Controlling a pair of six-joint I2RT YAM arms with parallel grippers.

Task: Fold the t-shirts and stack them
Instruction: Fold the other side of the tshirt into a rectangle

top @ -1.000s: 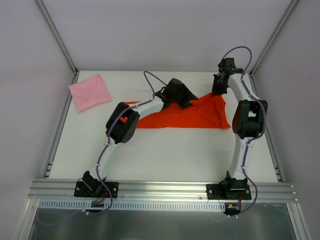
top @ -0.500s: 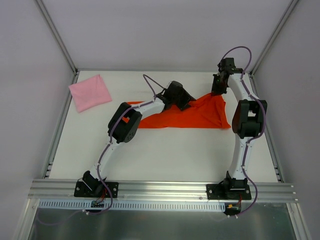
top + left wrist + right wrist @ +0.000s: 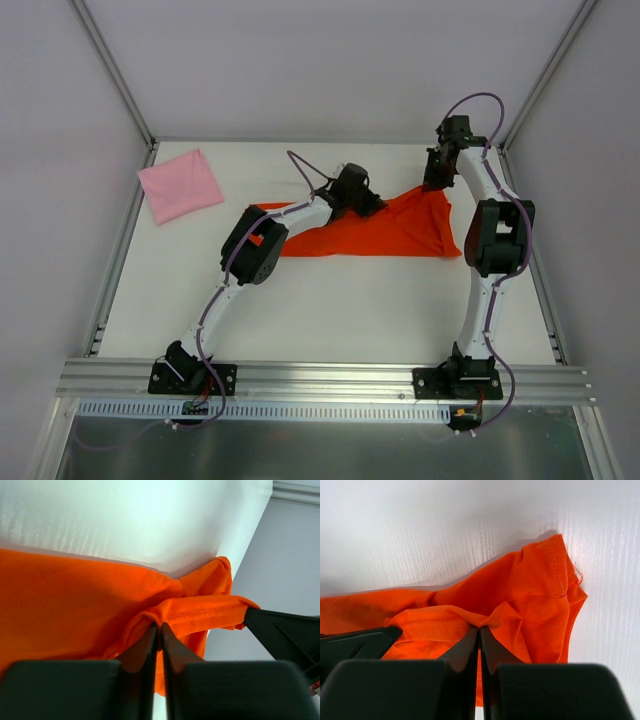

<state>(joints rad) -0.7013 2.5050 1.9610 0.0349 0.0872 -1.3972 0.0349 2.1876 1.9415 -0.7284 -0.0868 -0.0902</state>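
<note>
The orange-red t-shirt (image 3: 400, 232) lies spread across the middle back of the table, partly folded into a long band. My left gripper (image 3: 377, 205) is shut on a pinch of its back edge (image 3: 200, 614), near the middle. My right gripper (image 3: 436, 185) is shut on the shirt's back right corner fold (image 3: 492, 619). In each wrist view the other gripper's black finger shows beside the cloth. The pink t-shirt (image 3: 180, 185) sits folded as a small square at the back left, away from both arms.
White table (image 3: 330, 310) bounded by aluminium frame rails; the left rail (image 3: 118, 262) and right rail (image 3: 548, 300) run along its sides. Grey walls stand close behind. Both arm bases sit on the near rail (image 3: 320, 378).
My left gripper has reached a little further right over the shirt's back edge and has closed on the cloth. The right arm has not moved.
</note>
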